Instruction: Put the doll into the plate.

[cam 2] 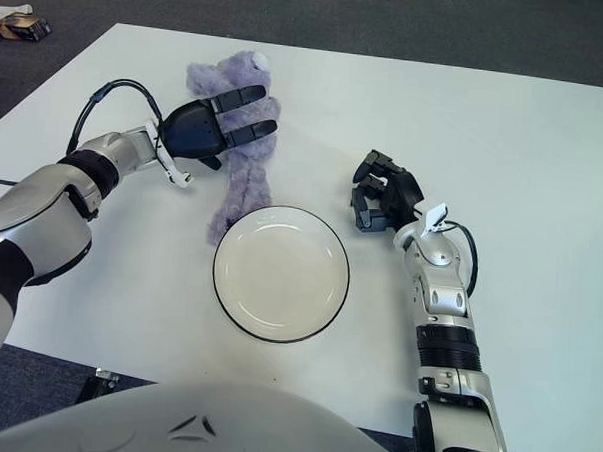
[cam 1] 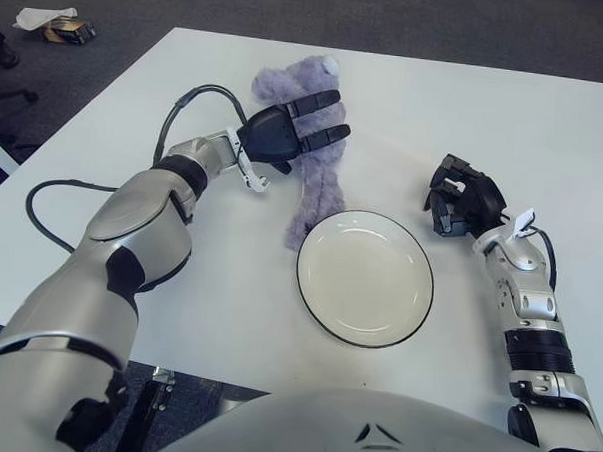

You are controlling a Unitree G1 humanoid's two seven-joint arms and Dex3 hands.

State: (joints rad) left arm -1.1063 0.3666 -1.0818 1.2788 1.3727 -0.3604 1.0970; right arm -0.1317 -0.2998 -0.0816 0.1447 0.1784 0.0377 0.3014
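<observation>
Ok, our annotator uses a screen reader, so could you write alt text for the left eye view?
The robot's left hand, fingers spread, reaches over a purple plush doll lying on a white table, just left of and behind an empty white plate. The right hand shows to the plate's right with fingers curled, holding nothing.

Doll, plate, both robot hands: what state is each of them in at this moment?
Doll: lying stretched out on the table, outside the plate, its lower end by the plate's rim.
Plate: right side up, nothing in it.
Left hand: fingers spread over the doll's upper body, not closed on it.
Right hand: idle beside the plate, on its right, fingers curled and holding nothing.
</observation>
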